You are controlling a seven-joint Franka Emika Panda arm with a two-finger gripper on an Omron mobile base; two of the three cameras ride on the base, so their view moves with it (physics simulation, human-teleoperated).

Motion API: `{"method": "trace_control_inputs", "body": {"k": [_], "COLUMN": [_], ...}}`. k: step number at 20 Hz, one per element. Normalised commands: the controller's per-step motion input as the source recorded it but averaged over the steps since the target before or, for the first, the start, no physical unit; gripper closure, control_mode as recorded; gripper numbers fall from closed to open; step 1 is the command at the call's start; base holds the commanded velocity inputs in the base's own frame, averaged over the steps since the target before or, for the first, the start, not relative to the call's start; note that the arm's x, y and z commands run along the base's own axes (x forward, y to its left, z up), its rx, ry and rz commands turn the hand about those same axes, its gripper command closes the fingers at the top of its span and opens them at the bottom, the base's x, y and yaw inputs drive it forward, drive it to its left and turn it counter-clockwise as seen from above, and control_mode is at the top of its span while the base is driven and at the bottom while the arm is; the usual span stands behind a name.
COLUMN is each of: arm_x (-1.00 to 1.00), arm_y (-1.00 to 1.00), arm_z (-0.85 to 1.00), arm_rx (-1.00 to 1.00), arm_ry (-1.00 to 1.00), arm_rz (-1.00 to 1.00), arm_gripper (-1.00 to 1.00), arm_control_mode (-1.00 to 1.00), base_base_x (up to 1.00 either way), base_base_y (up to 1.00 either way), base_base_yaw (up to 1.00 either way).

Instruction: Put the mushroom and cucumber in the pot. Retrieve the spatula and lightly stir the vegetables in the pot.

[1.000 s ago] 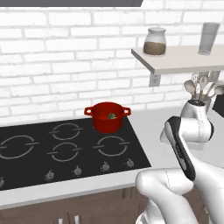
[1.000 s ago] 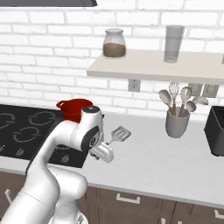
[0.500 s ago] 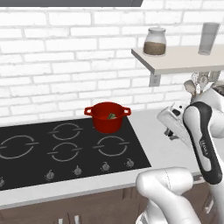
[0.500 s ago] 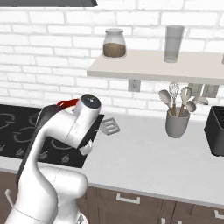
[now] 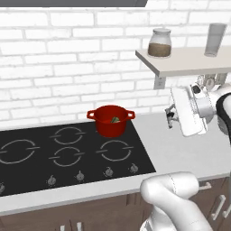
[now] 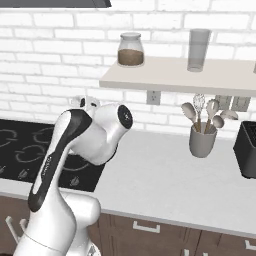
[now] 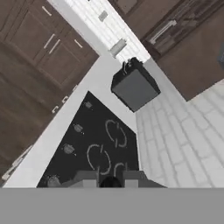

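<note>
Red and two-handled, the pot [image 5: 110, 120] stands at the back right corner of the black cooktop [image 5: 67, 155], just beside the bare grey counter [image 5: 180, 149]. A small green bit shows inside its rim, which I take for the cucumber [image 5: 114, 119]; whether the mushroom lies in there too is too small to tell. So the loading step looks at least partly done, and likely finished. To the right of the pot, well apart from it and above the counter, the gripper [image 5: 170, 118] hangs from the bent white arm, its dark tips facing roughly toward the stove. The jaws stand drawn close together, and the hand view shows the fingers [image 7: 86, 178] nearly meeting around something dark that could be a thin handle; I cannot tell whether the spatula is actually held. Further right, the grey utensil cup [image 6: 202, 140] under the shelf [image 6: 180, 80] holds several pale utensils. The stirring, as far as the scene shows, is not yet done.
</note>
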Motion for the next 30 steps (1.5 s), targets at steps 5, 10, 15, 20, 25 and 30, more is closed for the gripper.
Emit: {"method": "trace_control_inputs", "body": {"k": [5,10,15,20,25,30], "arm_x": [0.10,0.45,0.71,0.72,0.69,0.74], "arm_y": [0.72,0.80,0.58,0.40,0.28,0.06], "arm_z": [0.23,0.00,0.12,0.27,0.08,0.03], "arm_rx": [0.56,0.46,0.39,0.13,0.00,0.07], "arm_ry": [0.00,0.02,0.01,0.05,0.08,0.06], "arm_rz": [-0.25,-0.32,-0.38,-0.46,-0.52,-0.43], "arm_gripper": [1.00,1.00,1.00,1.00,1.00,1.00], "arm_control_mode": [-1.00,-1.00,-1.00,-1.00,-1.00,-1.00], "base_base_x": [0.00,0.00,0.00,0.00,0.00,0.00], "base_base_y": [0.00,0.00,0.00,0.00,0.00,0.00], "base_base_yaw": [0.00,0.00,0.00,0.00,0.00,0.00]}}
